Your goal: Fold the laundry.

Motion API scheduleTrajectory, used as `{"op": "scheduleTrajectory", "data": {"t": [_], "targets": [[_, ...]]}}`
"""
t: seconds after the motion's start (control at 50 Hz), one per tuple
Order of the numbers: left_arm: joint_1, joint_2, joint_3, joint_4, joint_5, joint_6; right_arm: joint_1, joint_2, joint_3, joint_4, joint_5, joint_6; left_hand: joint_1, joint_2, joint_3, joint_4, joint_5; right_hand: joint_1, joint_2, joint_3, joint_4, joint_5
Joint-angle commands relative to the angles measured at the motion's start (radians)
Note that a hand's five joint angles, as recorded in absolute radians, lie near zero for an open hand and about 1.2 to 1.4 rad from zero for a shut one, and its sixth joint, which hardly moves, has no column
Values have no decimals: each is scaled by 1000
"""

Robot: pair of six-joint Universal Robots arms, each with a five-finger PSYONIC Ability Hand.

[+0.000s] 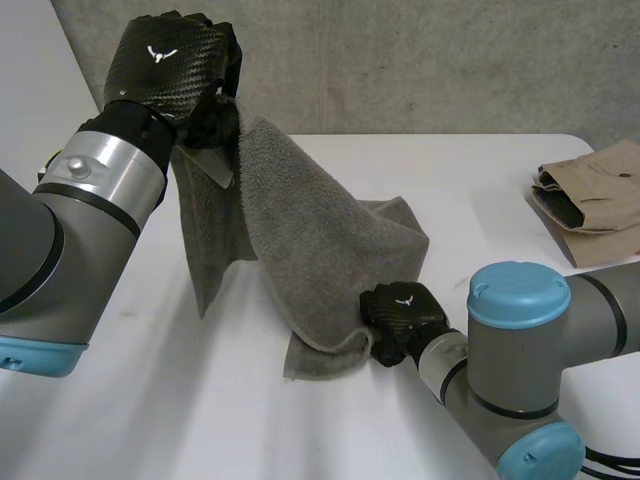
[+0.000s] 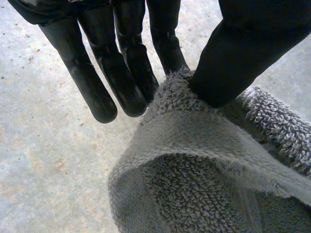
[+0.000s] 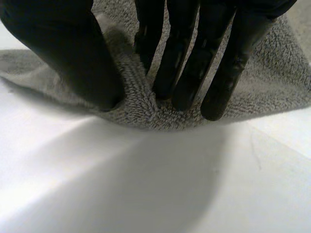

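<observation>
A grey towel (image 1: 310, 230) hangs from my left hand (image 1: 170, 60), raised high at the back left, and drapes down to the white table (image 1: 150, 410). In the left wrist view the thumb (image 2: 243, 53) and a finger pinch the towel's (image 2: 194, 160) upper edge; the other fingers (image 2: 97, 87) point straight past it. My right hand (image 1: 405, 320) sits low on the table at the towel's near right edge. There its thumb (image 3: 68, 53) and fingers (image 3: 194, 63) squeeze a raised ridge of towel (image 3: 272, 82) between them.
A folded tan garment (image 1: 595, 195) lies at the table's far right edge. A grey wall (image 1: 420, 60) stands behind the table. Bare tabletop spreads in front of and to the left of the towel.
</observation>
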Motion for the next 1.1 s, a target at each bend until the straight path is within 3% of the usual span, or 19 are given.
{"op": "scheduleTrajectory", "data": {"t": [0.02, 0.12, 0.18, 0.32, 0.46, 0.52, 0.64, 0.66, 0.68, 0.7, 0.74, 0.82, 0.84, 0.92, 1.0, 1.1], "targets": [[0, 19, 3, -5, -2, -10, -11, -56, -15, -3, -16, 10, 238, 198, 204, 194, 258, 434, 265, 267, 261, 296], [3, 64, 5, -19, -2, -10, -59, -211, -39, 20, -16, -12, 238, 198, 204, 194, 258, 434, 265, 267, 261, 296], [7, 108, 5, -34, -2, -10, -184, -311, -90, 76, -32, -74, 238, 198, 204, 194, 258, 434, 265, 267, 261, 296], [27, 182, -6, -67, -1, -44, -371, -420, -356, 354, -173, -246, 238, 198, 204, 194, 258, 434, 265, 267, 261, 296], [35, 151, -37, -93, 7, -131, -386, -226, -603, 570, -209, -305, 238, 198, 204, 194, 258, 434, 265, 267, 261, 296], [33, 35, -44, -96, 2, -156, -374, -156, -653, 612, -208, -354, 238, 198, 204, 194, 258, 434, 265, 267, 261, 296], [35, -154, -15, -116, -7, -156, -328, 40, -700, 707, -185, -619, 238, 198, 204, 194, 258, 434, 265, 267, 261, 296], [36, -165, -9, -116, -9, -156, -316, 63, -700, 713, -182, -648, 238, 198, 204, 194, 258, 316, 147, 149, 143, 178], [38, -175, -3, -117, -12, -155, -287, 98, -699, 722, -167, -692, 238, 198, 204, 194, 258, -246, -415, -413, -419, -385], [46, -198, 8, -117, -18, -155, -275, 106, -693, 722, -156, -699, 238, 198, 204, 194, 258, -502, -671, -669, -674, -640], [55, -212, 12, -117, -22, -155, -262, 109, -680, 713, -130, -688, 238, 198, 204, 194, 258, -788, -957, -955, -960, -926], [104, -228, 20, -116, -24, -153, -253, 100, -651, 652, -81, -543, 238, 198, 204, 194, 258, -788, -957, -955, -960, -926], [111, -229, 20, -116, -24, -155, -254, 88, -628, 612, -67, -442, 238, 198, 204, 194, 258, -788, -957, -955, -960, -926], [128, -229, 23, -114, -22, -155, -305, -4, -517, 541, -62, -175, 238, 198, 204, 194, 258, -788, -957, -955, -960, -926], [130, -228, 26, -116, -22, -155, -382, -111, -376, 485, -81, 0, 238, 198, 204, 194, 258, -788, -957, -955, -960, -926], [130, -228, 26, -114, -22, -153, -426, -167, -190, 435, -107, -9, 238, 198, 204, 194, 258, -772, -941, -939, -944, -910]]}}
